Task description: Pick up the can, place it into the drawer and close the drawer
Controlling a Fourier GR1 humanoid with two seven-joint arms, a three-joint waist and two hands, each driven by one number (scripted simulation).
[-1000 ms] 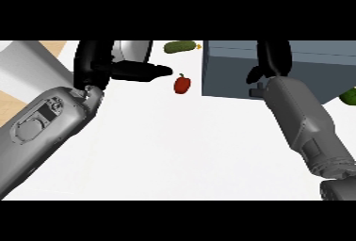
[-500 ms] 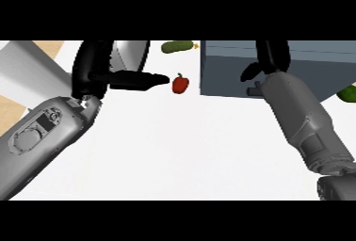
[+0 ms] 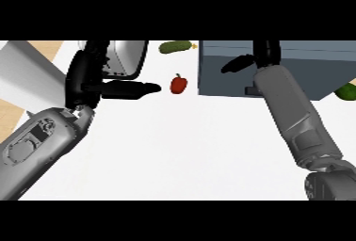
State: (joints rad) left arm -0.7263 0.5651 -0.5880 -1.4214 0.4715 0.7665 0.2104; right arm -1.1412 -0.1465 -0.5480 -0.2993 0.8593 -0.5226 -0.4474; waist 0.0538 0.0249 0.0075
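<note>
Left hand: the black left hand (image 3: 89, 80) sat at about ten o'clock in the head view, at the end of its grey forearm (image 3: 38, 146), which rose from the lower left corner. Its fingers were in front of a large shiny silver object, and the thumb (image 3: 132, 88) stuck out towards three o'clock below the object.

Silver object: the large silver object stood at about eleven o'clock near the top edge of the view, behind the left hand, with only its right side and lower rim showing past the fingers.

Right hand: the black right hand (image 3: 256, 55) was at about one o'clock over the grey box-shaped drawer (image 3: 306, 63). Its fingers ran up out of the top of the view and one dark digit pointed towards nine o'clock. Whether the hand was spread or closed, I cannot tell.

Right forearm: the grey right forearm (image 3: 295, 117) ran from the lower right up to one o'clock and crossed the front edge of the drawer.

Drawer: the grey drawer filled the upper right, from twelve to two o'clock.

Bench: the white bench (image 3: 181, 150) carried a small red pepper (image 3: 179, 84) at twelve o'clock, just beside the tip of the left thumb and near the drawer's left edge.

Other things: a green oblong vegetable (image 3: 175, 46) lay at the top edge at twelve o'clock, and a second green vegetable (image 3: 345, 91) showed at the right edge at three o'clock.
</note>
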